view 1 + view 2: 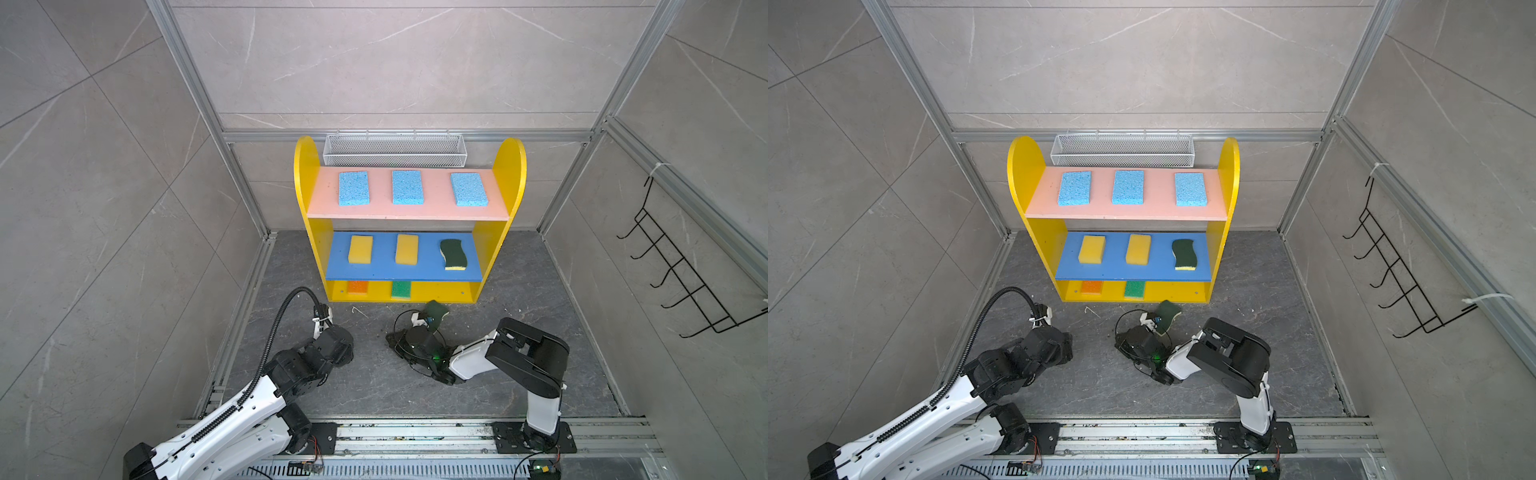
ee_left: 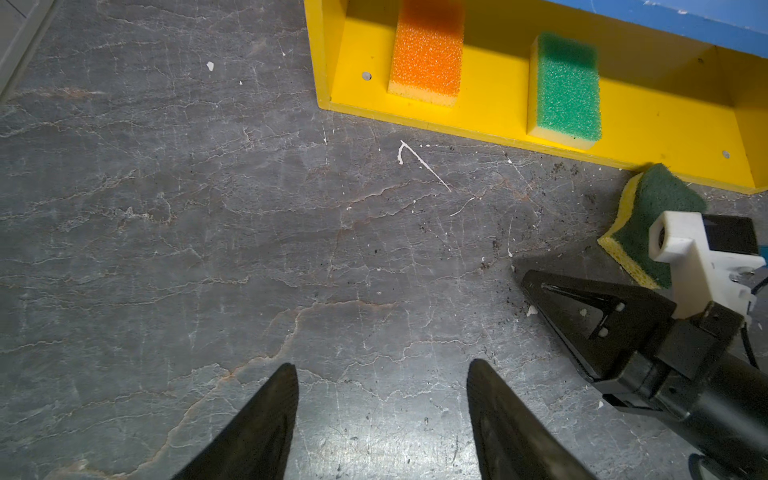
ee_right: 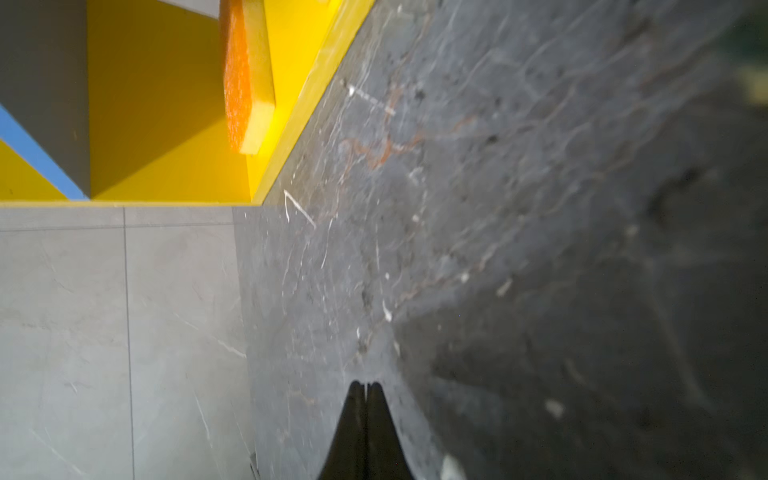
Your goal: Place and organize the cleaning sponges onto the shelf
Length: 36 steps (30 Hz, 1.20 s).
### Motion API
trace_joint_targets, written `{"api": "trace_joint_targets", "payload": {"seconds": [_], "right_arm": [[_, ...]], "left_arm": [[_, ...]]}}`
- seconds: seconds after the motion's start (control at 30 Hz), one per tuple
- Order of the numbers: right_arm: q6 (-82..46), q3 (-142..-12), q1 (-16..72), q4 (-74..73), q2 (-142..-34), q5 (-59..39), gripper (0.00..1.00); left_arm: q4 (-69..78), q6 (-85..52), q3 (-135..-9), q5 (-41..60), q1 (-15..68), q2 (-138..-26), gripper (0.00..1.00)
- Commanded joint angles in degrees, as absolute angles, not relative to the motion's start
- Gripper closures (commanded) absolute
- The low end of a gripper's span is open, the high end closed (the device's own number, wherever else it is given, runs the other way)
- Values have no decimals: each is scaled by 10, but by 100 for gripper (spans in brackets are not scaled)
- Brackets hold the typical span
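Note:
The shelf (image 1: 305,166) holds three light blue sponges (image 1: 407,187) on its pink board. Two yellow sponges (image 1: 360,249) and a dark-green wavy one (image 1: 453,254) lie on the blue board. An orange sponge (image 2: 428,45) and a bright green sponge (image 2: 567,87) sit on the bottom. A second dark-green wavy sponge (image 2: 652,208) lies tilted on the floor by the shelf's front right, partly behind my right wrist camera. My right gripper (image 3: 365,384) is shut on nothing, beside that sponge. My left gripper (image 2: 382,368) hangs open over bare floor.
A white wire-mesh basket (image 1: 392,149) hangs on the back wall behind the shelf. A black hook rack (image 1: 681,270) is on the right wall. Metal frame posts edge the dark stone floor (image 1: 374,386), and the arms' base rail (image 1: 415,432) runs along the front.

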<state>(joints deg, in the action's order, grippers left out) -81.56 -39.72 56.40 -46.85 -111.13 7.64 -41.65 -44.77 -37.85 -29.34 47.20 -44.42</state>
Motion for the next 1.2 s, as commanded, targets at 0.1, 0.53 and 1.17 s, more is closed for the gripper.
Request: {"api": "trace_joint_targets", "payload": {"seconds": [0.1, 0.53, 1.17], "right_arm": [[-828, -377, 551, -556, -1141, 135, 100], [-855, -347, 494, -618, -1189, 143, 100], [-855, -396, 466, -579, -1217, 203, 100]], "left_arm": [[-415, -425, -384, -293, 463, -437, 33], [-356, -403, -368, -252, 421, -482, 34], [-279, -375, -356, -205, 358, -531, 35]]}}
